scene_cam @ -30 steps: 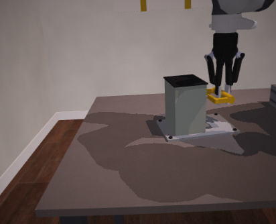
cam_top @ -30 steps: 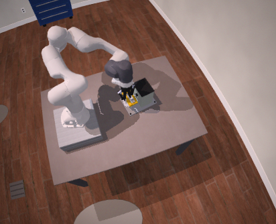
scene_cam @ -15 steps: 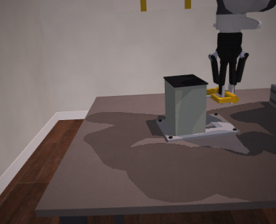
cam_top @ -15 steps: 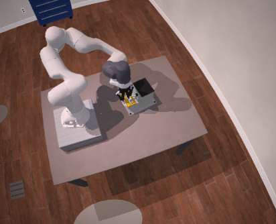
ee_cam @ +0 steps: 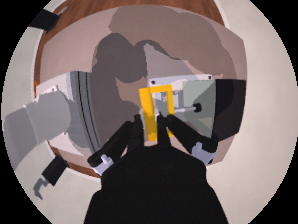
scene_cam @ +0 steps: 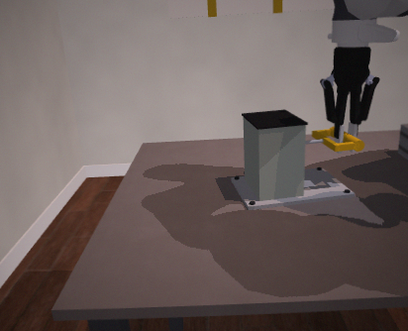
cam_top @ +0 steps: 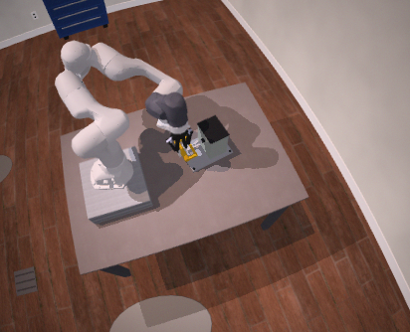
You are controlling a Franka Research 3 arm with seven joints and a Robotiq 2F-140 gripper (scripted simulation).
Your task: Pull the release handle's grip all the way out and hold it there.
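1. Since the spring would take the handle back, my pincer (ee_cam: 157, 124) is clamped on the yellow grip (ee_cam: 152, 115), fingers (scene_cam: 337, 106) pinching its level bar from above.
2. Gripping from straight overhead leaves my wrist and arm (cam_top: 108, 65) in the air, off the table (cam_top: 223, 219) and off the housing (scene_cam: 273, 156); only the pads touch the bar, as far as I can tell.
3. Bar runs crosswise between my fingers in the wrist view, so the pull goes straight away from the housing, along the handle's rod (scene_cam: 315, 141).
4. Grip sits above the table in front of the housing, over the near part of the grey base plate (scene_cam: 331, 190); the exterior view shows a clear gap between grip and housing with bare rod showing.
5. My judgement: handle is partly or mostly out; full travel cannot be confirmed from these views. Holding the clamp matters; slip is the risk.
6. Housing is bolted upright on its plate mid-table, dark cap on top.
7. Farther off: my own pedestal block (cam_top: 110, 206) at the table's edge, then a blue cabinet (cam_top: 76, 15) by the wall.
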